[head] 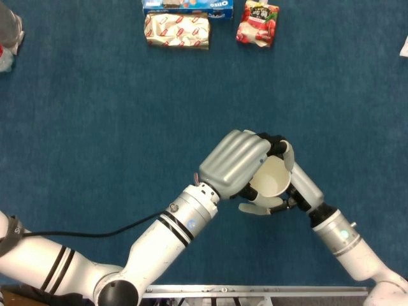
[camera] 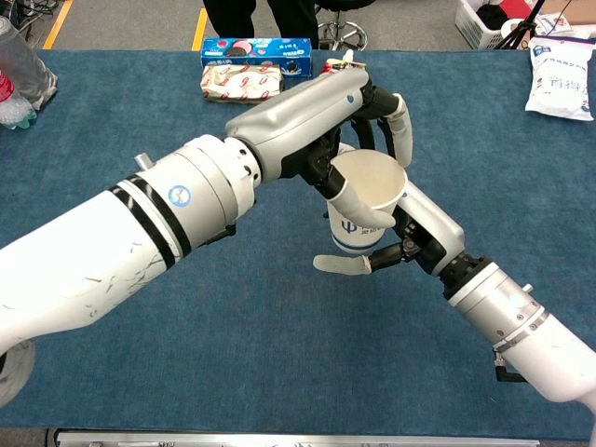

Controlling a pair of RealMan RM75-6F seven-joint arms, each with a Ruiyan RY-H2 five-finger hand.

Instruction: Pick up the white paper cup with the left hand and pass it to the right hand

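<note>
White casing enters from the left and right sides of the chest view: the right forearm rises from the lower right, and the right robot hand (camera: 410,244) sits just under and beside the white paper cup (camera: 363,209). Its thumb reaches out below the cup's base and its palm stands against the cup's far-right wall, the fingers spread; whether they press the wall yet cannot be told.

The cup is held off the blue tabletop (camera: 279,345), upright with its long axis roughly vertical and mouth open upward, a blue band near its base. The left robot hand (camera: 321,121) grips it from above and the left, fingers curled over the rim.

So the cup lies between both hands; the transfer likely waits on the right closing.

At the back lie a biscuit box (camera: 253,47) and snack packets (head: 177,30).
</note>
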